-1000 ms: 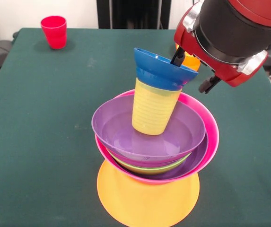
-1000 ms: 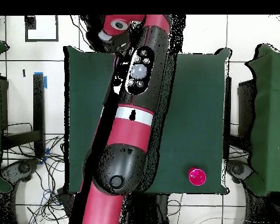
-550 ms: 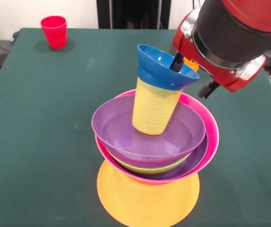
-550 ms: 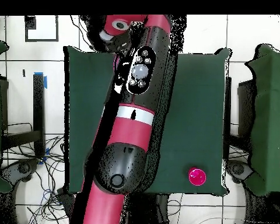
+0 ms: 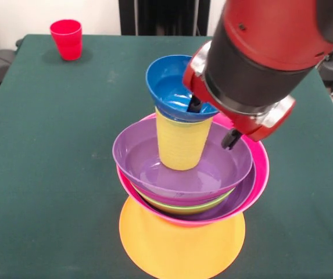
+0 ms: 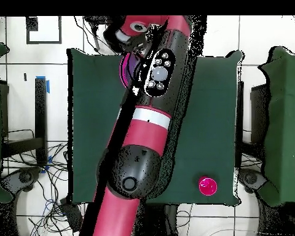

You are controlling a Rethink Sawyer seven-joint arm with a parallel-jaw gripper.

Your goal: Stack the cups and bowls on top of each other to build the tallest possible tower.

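While its gripper [image 5: 211,122] reaches into the blue bowl [image 5: 175,87], the arm [image 5: 265,52] keeps the jaws open.
One dark finger [image 5: 194,104] sits inside the bowl, another [image 5: 232,139] hangs outside, over the pink bowl [image 5: 261,168]. Blue bowl caps a yellow cup [image 5: 181,142] standing in the top purple bowl [image 5: 137,154] of the tower; a second purple bowl [image 5: 239,195], green rim [image 5: 183,207] and orange base [image 5: 181,244] lie below. Red cup [image 5: 66,39] stands well apart at the worktop's [image 5: 50,145] far corner.

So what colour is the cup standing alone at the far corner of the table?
Red. The lone cup shows best in the front view.
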